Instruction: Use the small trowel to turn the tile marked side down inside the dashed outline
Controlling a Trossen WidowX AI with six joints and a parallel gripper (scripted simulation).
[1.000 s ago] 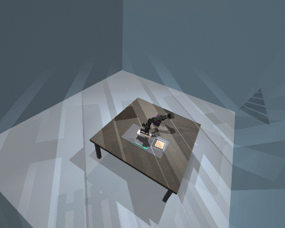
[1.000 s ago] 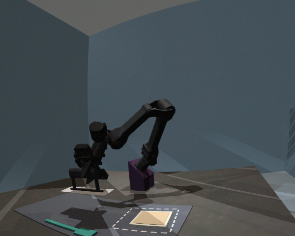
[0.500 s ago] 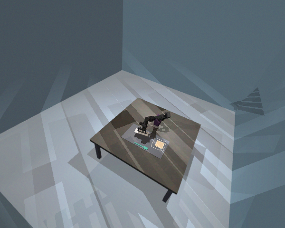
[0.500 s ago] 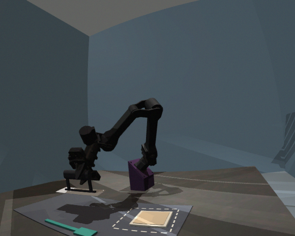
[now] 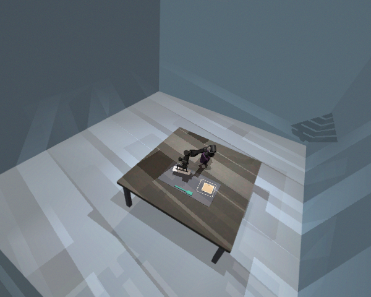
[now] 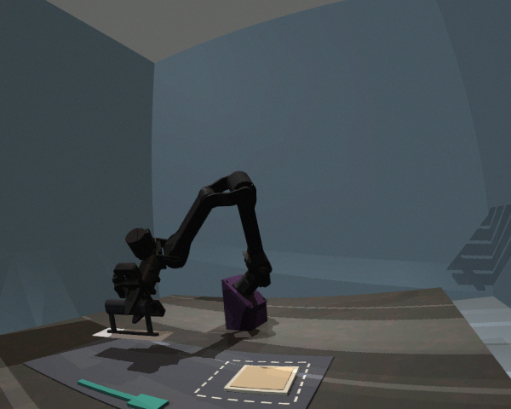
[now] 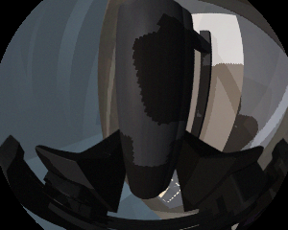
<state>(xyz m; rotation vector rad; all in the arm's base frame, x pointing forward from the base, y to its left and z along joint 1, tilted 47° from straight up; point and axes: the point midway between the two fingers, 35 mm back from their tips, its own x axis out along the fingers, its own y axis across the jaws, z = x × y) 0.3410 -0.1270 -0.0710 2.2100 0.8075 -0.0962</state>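
Observation:
My gripper [image 5: 182,164] [image 6: 135,309] [image 7: 152,126] is shut on the thick black handle of a trowel. The trowel [image 5: 175,169] [image 6: 101,333] [image 7: 227,40] has two posts, a thin dark bar and a flat pale rectangular blade. It is held roughly level above the back left part of the mat, with a shadow on the mat. The tile [image 5: 208,187] [image 6: 264,377] is tan on top with a cream border. It lies flat inside the dashed outline, apart from the trowel. I cannot tell which face is the marked one.
A teal tool [image 5: 189,192] [image 6: 147,400] with a long thin handle and square blade lies on the grey mat [image 5: 165,177] [image 6: 60,360], left of the outline. The purple arm base [image 5: 204,158] [image 6: 244,311] stands on the table behind the mat.

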